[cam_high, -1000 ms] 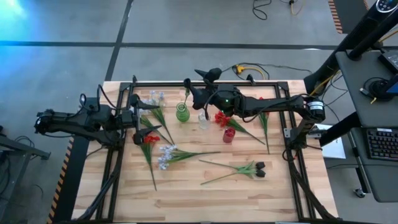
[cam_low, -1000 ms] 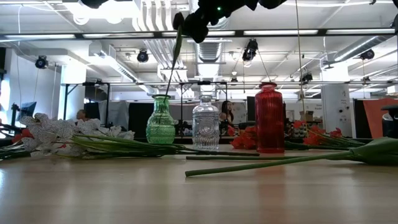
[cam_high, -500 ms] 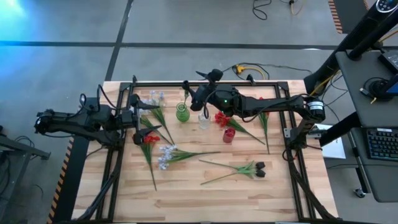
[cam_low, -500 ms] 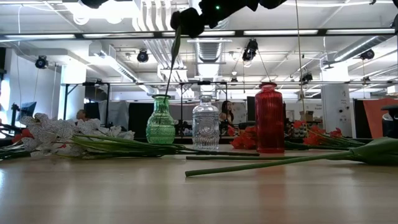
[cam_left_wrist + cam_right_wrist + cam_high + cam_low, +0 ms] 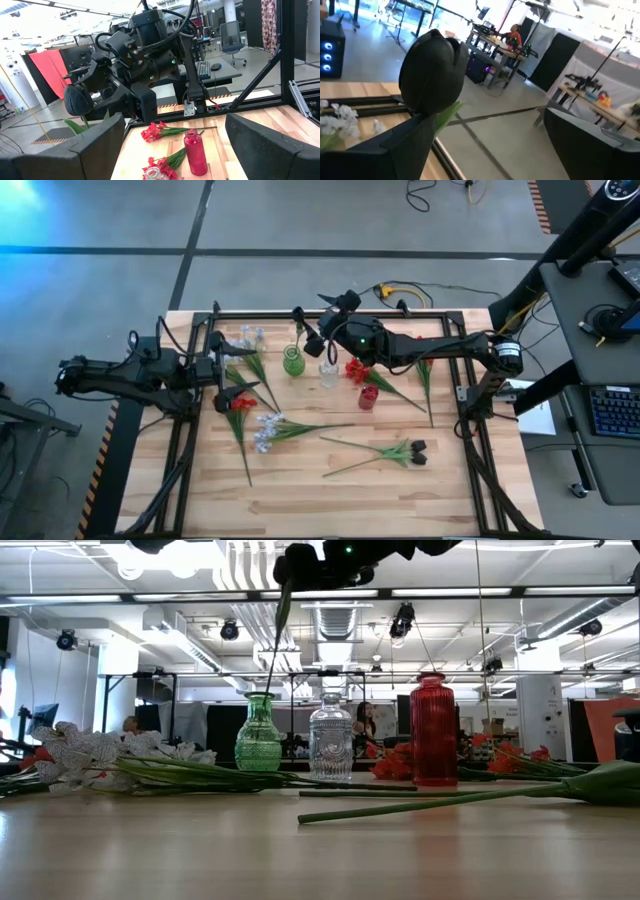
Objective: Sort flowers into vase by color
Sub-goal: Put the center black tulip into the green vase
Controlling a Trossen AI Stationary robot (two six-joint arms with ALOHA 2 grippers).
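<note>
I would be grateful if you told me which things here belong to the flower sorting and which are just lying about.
Belong to the job:
- green vase, clear vase, red vase
- red flowers, white flowers, dark buds
- right gripper, open above the green vase; left gripper, open at the table's left

Lying about:
- keyboard on the side desk
- yellow cable

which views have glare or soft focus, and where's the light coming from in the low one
Low view: bright ceiling strip lights backlight the scene, so the green vase and red vase glow while the near tabletop looks soft. Right wrist view: the black bud fills the near field, slightly blurred, and the windows behind are washed out. High view: a blue glow tints the floor at upper left.
</note>
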